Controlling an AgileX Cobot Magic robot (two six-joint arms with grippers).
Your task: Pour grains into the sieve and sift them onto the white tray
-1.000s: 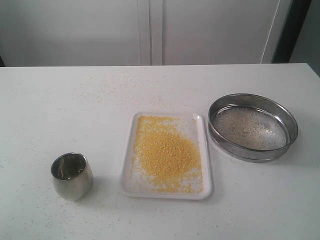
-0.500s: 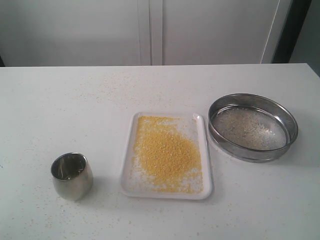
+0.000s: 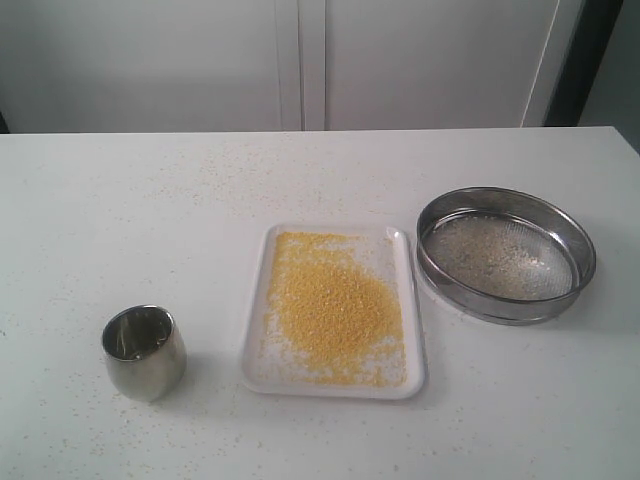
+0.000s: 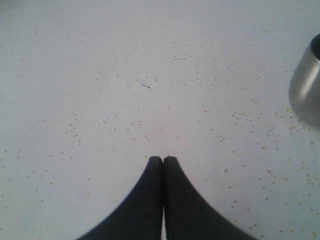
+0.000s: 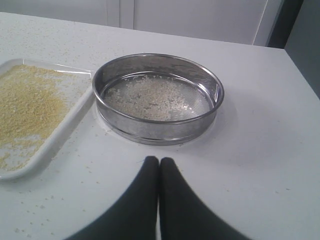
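Yellow grains (image 3: 332,305) lie in a loose heap on the white tray (image 3: 256,362) in the middle of the table; the tray (image 5: 65,129) and grains (image 5: 27,105) also show in the right wrist view. The steel sieve (image 3: 505,253) rests on the table right of the tray, with pale bits left on its mesh (image 5: 150,97). My right gripper (image 5: 159,159) is shut and empty, a short way in front of the sieve (image 5: 157,95). My left gripper (image 4: 163,159) is shut and empty over bare table. Neither arm shows in the exterior view.
A small rounded steel cup (image 3: 144,351) stands upright at the front left, also at the edge of the left wrist view (image 4: 306,87). Stray grains are scattered over the white table (image 3: 150,210). White cabinet doors stand behind the table.
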